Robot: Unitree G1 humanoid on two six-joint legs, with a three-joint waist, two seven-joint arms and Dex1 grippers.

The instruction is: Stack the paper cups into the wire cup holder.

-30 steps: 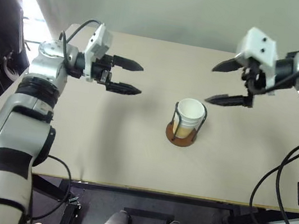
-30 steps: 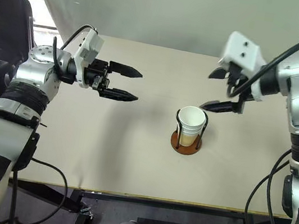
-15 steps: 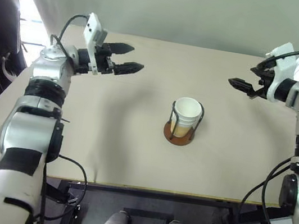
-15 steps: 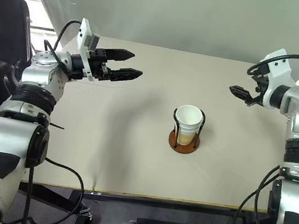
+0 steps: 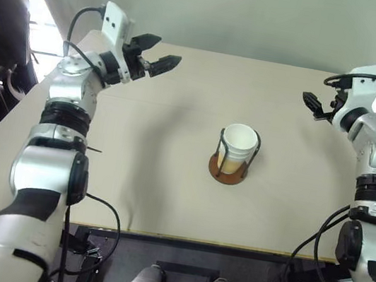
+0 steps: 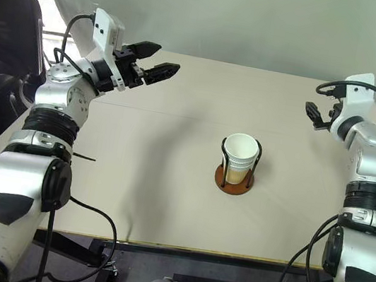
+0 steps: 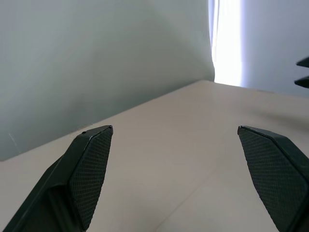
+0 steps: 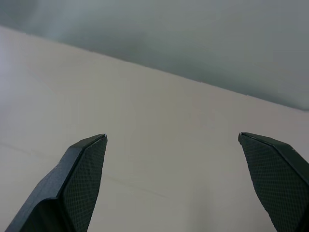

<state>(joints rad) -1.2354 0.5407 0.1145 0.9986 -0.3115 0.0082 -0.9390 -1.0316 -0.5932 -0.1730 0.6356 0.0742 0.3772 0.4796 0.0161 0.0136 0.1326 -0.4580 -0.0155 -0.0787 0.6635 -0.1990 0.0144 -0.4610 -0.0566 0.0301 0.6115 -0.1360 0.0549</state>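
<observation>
Both arms swung outward, left gripper (image 5: pixel 160 54) and right gripper (image 5: pixel 311 103).

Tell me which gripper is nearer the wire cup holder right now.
Neither by much: the left gripper is up at the table's far left, the right gripper at the far right, both open and well clear of the wire cup holder. The right looks slightly nearer.

Paper cups (image 5: pixel 238 143): nested in one stack, upright, inside the wire cup holder (image 5: pixel 228 167). Top cup shows white inside w/ rolled white rim; tan sides visible lower down betw. wires. Holder: round reddish-brown base, thin dark wire loops up around stack. Sits upright near mid-table (image 5: pixel 136 154), slightly right of centre.
</observation>
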